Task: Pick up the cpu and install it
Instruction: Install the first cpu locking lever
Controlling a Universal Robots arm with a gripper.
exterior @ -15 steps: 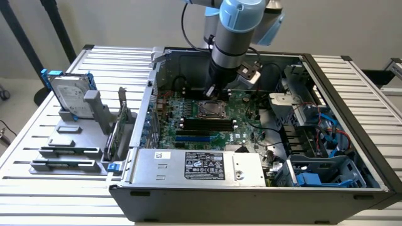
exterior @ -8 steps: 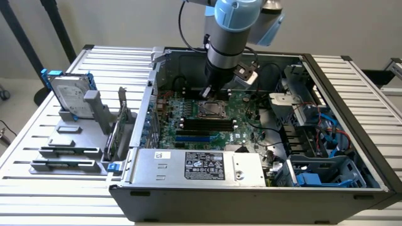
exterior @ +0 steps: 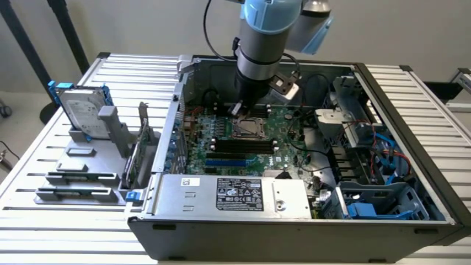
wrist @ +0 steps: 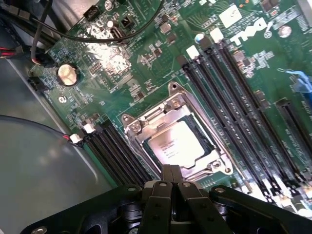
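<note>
The cpu, a small square chip with a shiny silver top, lies flat in the metal-framed socket on the green motherboard. My gripper hovers just over the socket's edge, fingers pressed together and holding nothing. From the exterior view, the arm reaches down into the open computer case, with the gripper just above the cpu in its socket.
Black memory slots run on both sides of the socket. The power supply box lies along the case front, with cables and blue drive bays at the exterior view's right. A hard drive stands on a grey holder outside the case.
</note>
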